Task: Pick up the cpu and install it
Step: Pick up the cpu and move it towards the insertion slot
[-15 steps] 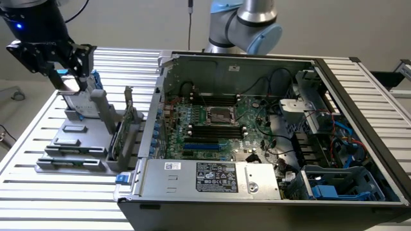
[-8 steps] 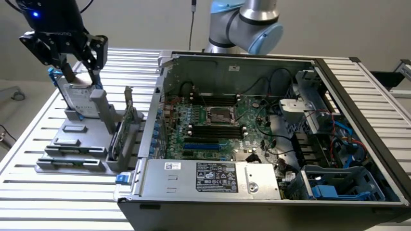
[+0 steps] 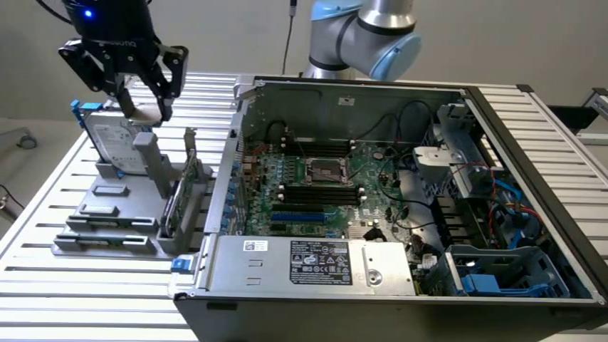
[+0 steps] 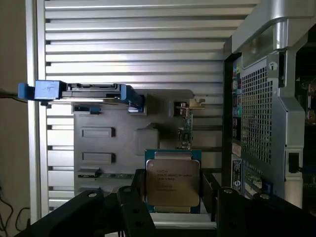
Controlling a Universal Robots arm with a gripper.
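Note:
The cpu (image 4: 172, 181), a small square chip with a silver-grey metal top and a green rim, sits between the black fingers (image 4: 134, 195) of my gripper (image 4: 173, 197). In the exterior view the gripper (image 3: 142, 108) hangs at the upper left, shut on the cpu (image 3: 144, 112) above the grey parts holder (image 3: 105, 214). The chip is lifted clear of the holder. The empty cpu socket (image 3: 326, 171) lies on the motherboard inside the open computer case (image 3: 494, 121), off towards the exterior view's right of the gripper.
A silver hard drive with blue brackets (image 3: 112, 142) stands upright in the holder just below the gripper. A green expansion card stands at the holder's case side. The case wall (image 3: 233, 135), cables, drive cage (image 3: 456, 157) and power supply (image 3: 314, 265) surround the motherboard.

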